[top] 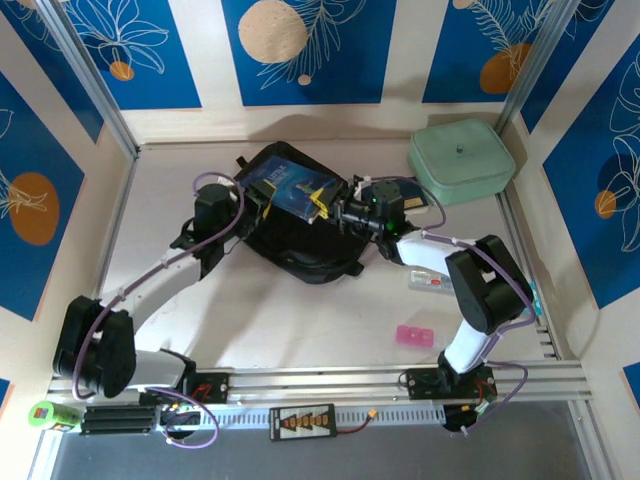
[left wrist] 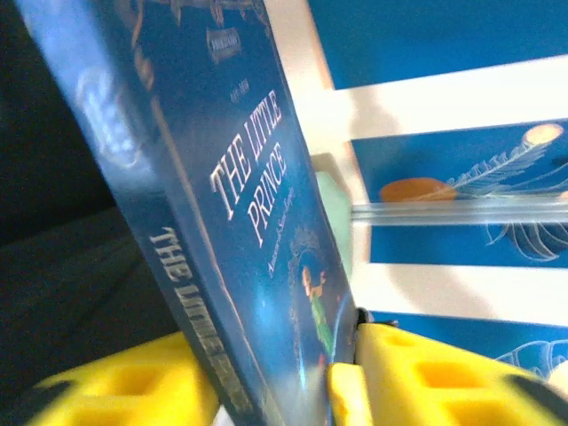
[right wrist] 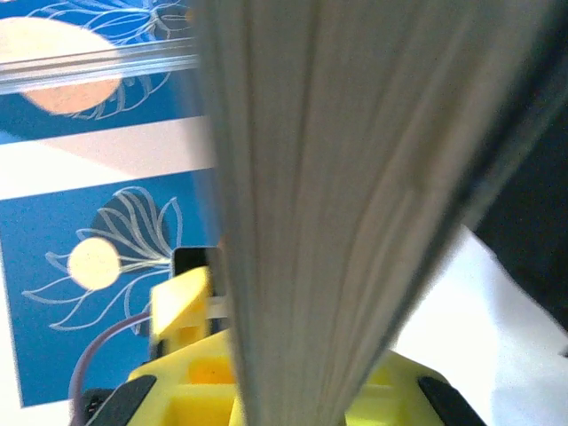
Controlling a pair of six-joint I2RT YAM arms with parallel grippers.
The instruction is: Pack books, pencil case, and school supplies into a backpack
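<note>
Nearest the arm bases, the pink block (top: 415, 335) lies on the bare table (top: 300, 330) at the right. The clear packet (top: 432, 282) sits just beyond it, beside the right arm. Both are outside the bag, not yet packed.

Farther in, at the middle, the black backpack (top: 300, 250) lies slumped on the table. The blue book (top: 290, 188) is over its far part, where the opening seems to be. A gripper stands at each end of the book, the left one handing it over to the right.

The right gripper (top: 325, 208) is clamped on the page edge at the book's right. The left gripper (top: 266, 204) has a finger on each side of the spine end; whether it presses or has slackened I cannot tell.

Far right, the mint green case (top: 460, 160) stands apart by the wall.
</note>
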